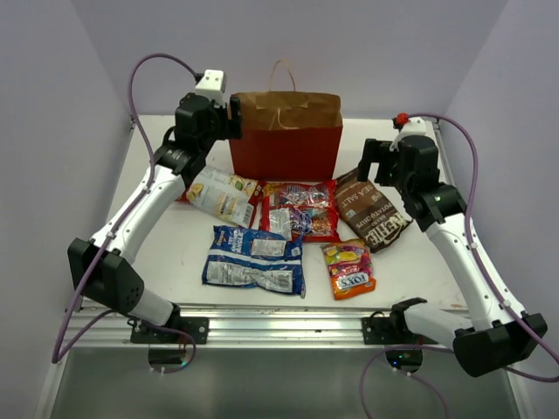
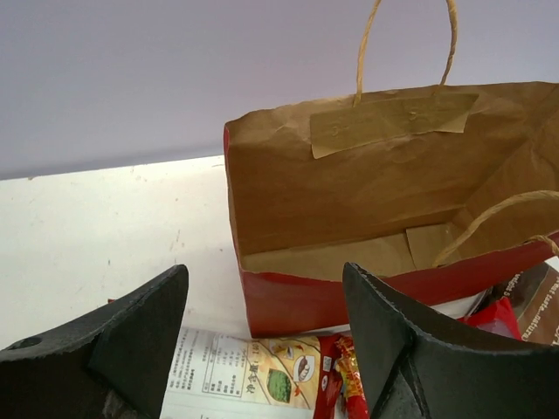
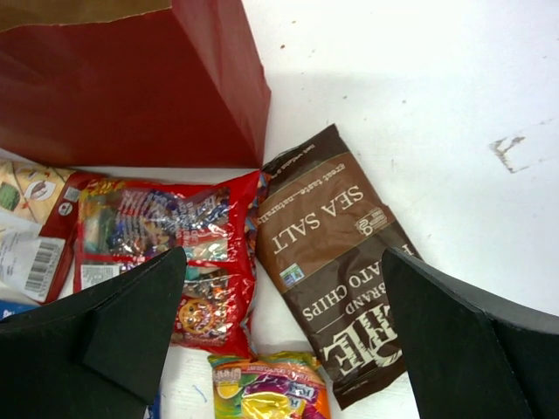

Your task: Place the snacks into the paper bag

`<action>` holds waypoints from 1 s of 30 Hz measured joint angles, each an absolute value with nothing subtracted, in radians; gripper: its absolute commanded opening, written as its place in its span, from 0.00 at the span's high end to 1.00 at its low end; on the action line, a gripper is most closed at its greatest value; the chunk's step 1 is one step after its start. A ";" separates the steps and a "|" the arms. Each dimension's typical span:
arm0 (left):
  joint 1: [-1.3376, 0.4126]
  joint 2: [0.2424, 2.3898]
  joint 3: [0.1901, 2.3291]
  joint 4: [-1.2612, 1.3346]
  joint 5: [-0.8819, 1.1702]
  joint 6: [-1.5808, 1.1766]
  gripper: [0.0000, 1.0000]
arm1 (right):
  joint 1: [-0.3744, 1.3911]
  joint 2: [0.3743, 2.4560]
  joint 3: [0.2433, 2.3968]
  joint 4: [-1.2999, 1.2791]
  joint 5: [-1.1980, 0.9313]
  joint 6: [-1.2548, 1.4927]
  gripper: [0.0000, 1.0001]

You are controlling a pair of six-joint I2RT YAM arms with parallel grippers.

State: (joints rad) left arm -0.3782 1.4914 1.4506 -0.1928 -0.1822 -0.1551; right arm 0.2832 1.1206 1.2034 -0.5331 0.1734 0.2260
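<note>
The red paper bag (image 1: 286, 148) stands open at the back of the table, kraft inside showing in the left wrist view (image 2: 349, 201). In front lie the white-yellow-red packet (image 1: 220, 194), red candy bag (image 1: 301, 209), brown chip bag (image 1: 374, 211), blue-white packet (image 1: 255, 259) and small orange-yellow-pink bag (image 1: 348, 270). My left gripper (image 1: 229, 118) is open and empty at the bag's left top corner, above the white-yellow-red packet (image 2: 240, 375). My right gripper (image 1: 371, 161) is open and empty above the brown chip bag (image 3: 336, 253) and red candy bag (image 3: 166, 244).
The white table (image 1: 175, 253) is walled by pale lilac panels at the back and both sides. A metal rail (image 1: 279, 325) runs along the near edge. A red cable plug sits on my right gripper's wrist.
</note>
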 measured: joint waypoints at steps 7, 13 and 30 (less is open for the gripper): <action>-0.374 1.606 1.532 -0.172 -0.180 -0.133 0.30 | 0.283 1.094 1.201 -0.517 0.216 0.218 0.01; -0.342 1.774 1.729 -0.205 -0.159 -0.126 0.35 | 0.283 1.092 1.201 -0.516 0.220 0.218 0.01; -0.283 1.869 1.795 -0.310 -0.115 -0.139 0.57 | 0.302 1.116 1.200 -0.514 0.171 0.220 0.04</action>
